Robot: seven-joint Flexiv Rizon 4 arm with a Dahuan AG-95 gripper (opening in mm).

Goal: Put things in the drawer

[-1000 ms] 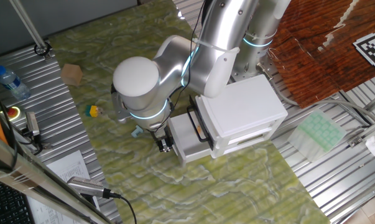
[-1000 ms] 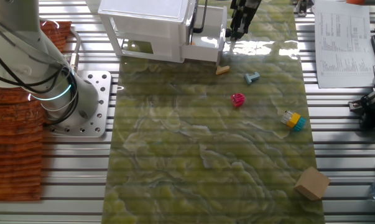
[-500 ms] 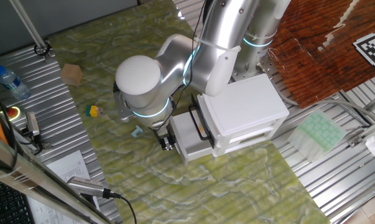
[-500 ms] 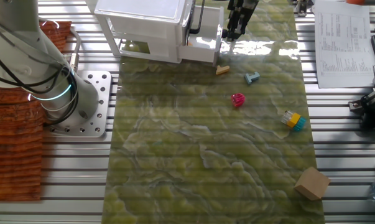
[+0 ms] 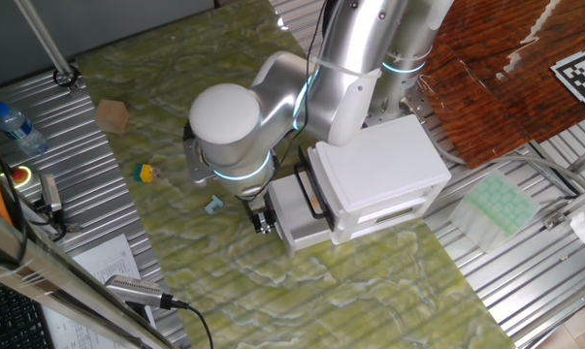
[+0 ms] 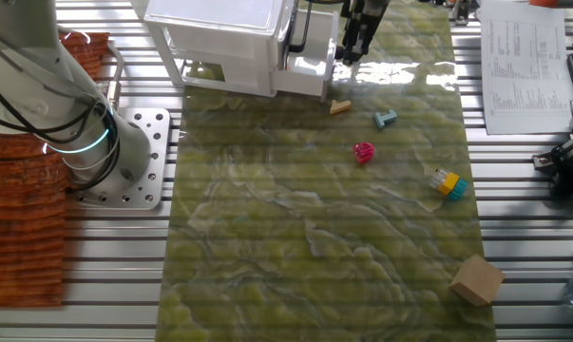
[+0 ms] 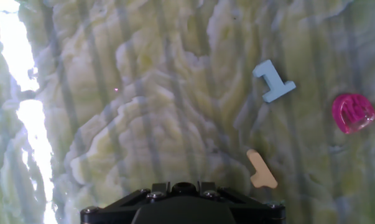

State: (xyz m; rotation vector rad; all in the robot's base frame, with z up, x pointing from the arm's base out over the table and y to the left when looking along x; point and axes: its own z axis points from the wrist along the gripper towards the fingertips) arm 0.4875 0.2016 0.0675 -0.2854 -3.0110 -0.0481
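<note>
We see the drawer [image 6: 310, 59] open, yet tan [image 6: 339, 106], blue [image 6: 386, 119], pink [image 6: 363, 152] and yellow [image 6: 446, 183] pieces remain on the counter [image 6: 296, 247]. The gripper [image 6: 348, 52] hangs beside the drawer; we cannot tell its grasp.

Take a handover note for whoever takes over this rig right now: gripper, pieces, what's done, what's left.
Gripper: low, beside the front of the drawer; it is nearly shut.
On the mat: tan piece nearest the drawer, then blue piece, pink piece, yellow piece farthest.
Done: drawer stands pulled out; its contents are not clear.
Left: finish pushing the drawer shut.
</note>
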